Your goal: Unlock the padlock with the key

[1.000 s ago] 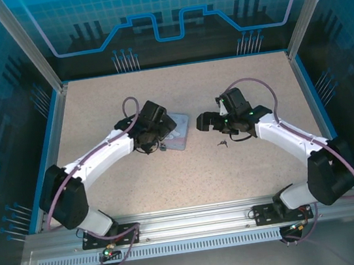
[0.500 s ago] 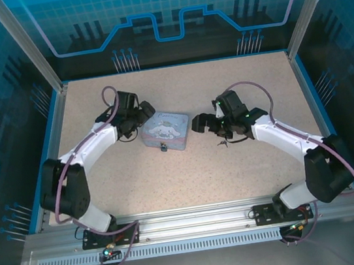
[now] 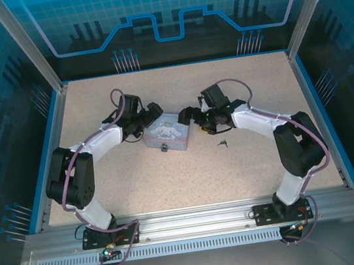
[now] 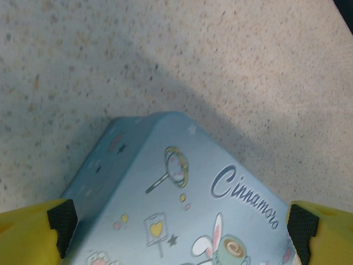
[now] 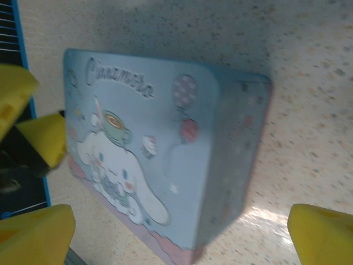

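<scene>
Two arms had swung in flanking the blue tin (image 3: 167,132) mid-frame, left end effector (image 3: 150,114) and right end effector (image 3: 191,116) both open, empty; padlock (image 3: 163,148) sat at its lower edge, key (image 3: 223,143) lay ungrasped to the lower right.

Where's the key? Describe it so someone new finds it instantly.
Find the pale blue cartoon tin mid-table. To its right, a tiny dark key lies alone on the speckled tabletop. Unlike the small padlock at the tin's near edge, it sits clear of the tin.
</scene>
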### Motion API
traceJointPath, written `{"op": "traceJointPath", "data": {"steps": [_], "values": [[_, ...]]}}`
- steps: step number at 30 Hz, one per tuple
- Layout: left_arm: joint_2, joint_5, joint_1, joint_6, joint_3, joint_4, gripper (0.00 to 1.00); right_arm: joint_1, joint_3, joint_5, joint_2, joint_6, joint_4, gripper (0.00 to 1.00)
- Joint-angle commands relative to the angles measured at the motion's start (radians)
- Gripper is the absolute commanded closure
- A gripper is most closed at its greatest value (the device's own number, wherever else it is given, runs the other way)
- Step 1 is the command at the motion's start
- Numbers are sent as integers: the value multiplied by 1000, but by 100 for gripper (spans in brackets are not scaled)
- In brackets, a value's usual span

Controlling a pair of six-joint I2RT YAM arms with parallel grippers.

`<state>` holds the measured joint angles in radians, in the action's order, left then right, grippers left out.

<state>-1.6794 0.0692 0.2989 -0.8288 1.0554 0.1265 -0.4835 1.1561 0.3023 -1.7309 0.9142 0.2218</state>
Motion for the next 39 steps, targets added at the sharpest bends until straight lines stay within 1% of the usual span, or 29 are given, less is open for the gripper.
{"op": "traceJointPath", "data": {"steps": [1,6,10,13,16,19,22,23,25,26,27,28,30,32,34,39], "values": [[83,27,22,-70,-83,-63,1,-10,59,61,-50,64,-59,0],[170,15,29,-171,-223,-144,1,-10,103,93,-109,121,-106,0],[192,12,29,-178,-250,-156,1,-1,109,112,-136,164,-162,0],[199,17,29,-173,-250,-151,1,14,68,112,-105,174,-217,0],[223,1,29,-159,-258,-126,1,41,31,79,-37,123,-148,0],[268,-35,28,-135,-272,-87,1,80,-27,30,62,38,-50,0],[320,-68,25,-107,-279,-33,1,112,-38,-60,150,-93,152,0],[337,-71,24,-101,-281,-17,1,119,-35,-107,171,-143,224,0],[370,-72,23,-93,-291,-2,1,129,-48,-178,202,-229,308,4],[383,-67,23,-97,-299,0,1,134,-64,-212,217,-256,333,8],[396,-61,23,-101,-306,-1,1,143,-88,-221,229,-278,338,17],[404,-55,23,-108,-313,-4,1,152,-111,-218,237,-290,335,22],[418,-34,23,-123,-325,-13,1,168,-152,-214,245,-299,319,31],[425,-18,23,-135,-328,-16,1,178,-179,-212,232,-302,297,37],[428,-5,23,-138,-324,-16,1,185,-185,-210,200,-302,283,39],[431,3,23,-140,-313,-12,1,186,-185,-198,101,-288,232,38]]}}
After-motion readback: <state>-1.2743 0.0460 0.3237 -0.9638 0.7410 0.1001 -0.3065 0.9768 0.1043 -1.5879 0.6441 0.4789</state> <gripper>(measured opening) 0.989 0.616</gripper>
